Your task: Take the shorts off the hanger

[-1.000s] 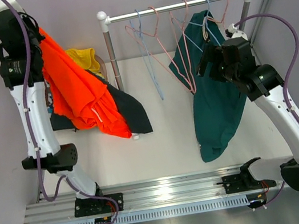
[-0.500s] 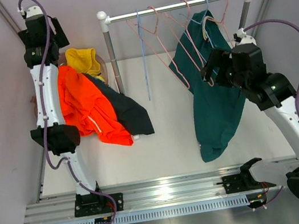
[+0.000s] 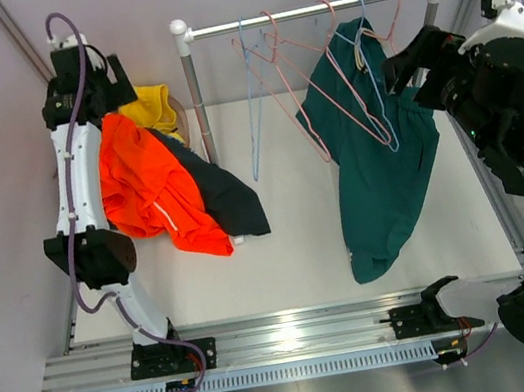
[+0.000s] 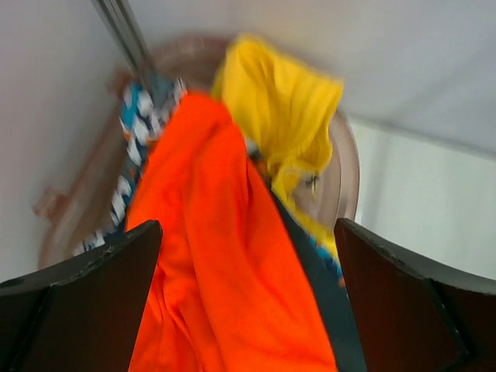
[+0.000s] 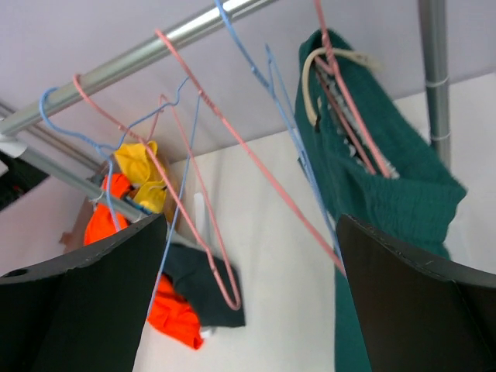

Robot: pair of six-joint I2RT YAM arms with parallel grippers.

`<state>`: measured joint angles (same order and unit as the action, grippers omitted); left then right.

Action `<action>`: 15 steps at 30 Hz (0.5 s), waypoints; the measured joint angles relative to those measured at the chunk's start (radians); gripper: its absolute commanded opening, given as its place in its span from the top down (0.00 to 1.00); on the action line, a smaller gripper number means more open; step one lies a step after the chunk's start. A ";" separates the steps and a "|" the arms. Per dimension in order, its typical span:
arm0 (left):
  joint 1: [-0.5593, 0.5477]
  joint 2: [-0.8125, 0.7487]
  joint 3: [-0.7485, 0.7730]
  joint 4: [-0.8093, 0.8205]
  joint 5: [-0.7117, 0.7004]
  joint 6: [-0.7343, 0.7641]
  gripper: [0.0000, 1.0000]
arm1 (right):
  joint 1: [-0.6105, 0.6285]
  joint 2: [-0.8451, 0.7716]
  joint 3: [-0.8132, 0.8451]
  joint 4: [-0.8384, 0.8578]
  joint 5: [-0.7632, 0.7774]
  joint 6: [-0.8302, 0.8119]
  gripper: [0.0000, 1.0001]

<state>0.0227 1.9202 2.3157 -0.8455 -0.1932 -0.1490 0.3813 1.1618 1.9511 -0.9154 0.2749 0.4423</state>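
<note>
The teal green shorts [image 3: 380, 175] hang from a wire hanger [image 3: 358, 11] on the metal rail [image 3: 311, 11]; the right wrist view shows their waistband [image 5: 387, 194] on it. My right gripper [image 3: 405, 59] is open just right of them, its jaws [image 5: 252, 225] empty. The orange-red shorts [image 3: 144, 191] lie on a pile at the left with the dark navy shorts [image 3: 227, 197], the yellow shorts [image 3: 149, 104] and the patterned shorts [image 4: 143, 116]. My left gripper [image 3: 85, 85] hovers open over that pile [image 4: 244, 232], holding nothing.
Several empty pink and blue wire hangers [image 3: 274, 92] dangle at a slant from the rail. A round translucent basket [image 4: 345, 170] sits under the pile beside the rail's left post [image 3: 194, 96]. Grey walls close in on both sides.
My left gripper opened and let go of the orange-red shorts, which dropped onto the pile. My right arm lifted and drew back to the right, away from the teal shorts. The hangers swung.
</note>
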 measured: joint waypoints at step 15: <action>-0.239 -0.634 -0.734 0.151 0.092 -0.034 0.01 | -0.093 0.245 0.031 0.010 0.077 -0.086 0.10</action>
<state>-0.2165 1.2861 1.5814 -0.6949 -0.1009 -0.1825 0.2878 1.4067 1.9820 -0.9054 0.3519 0.3561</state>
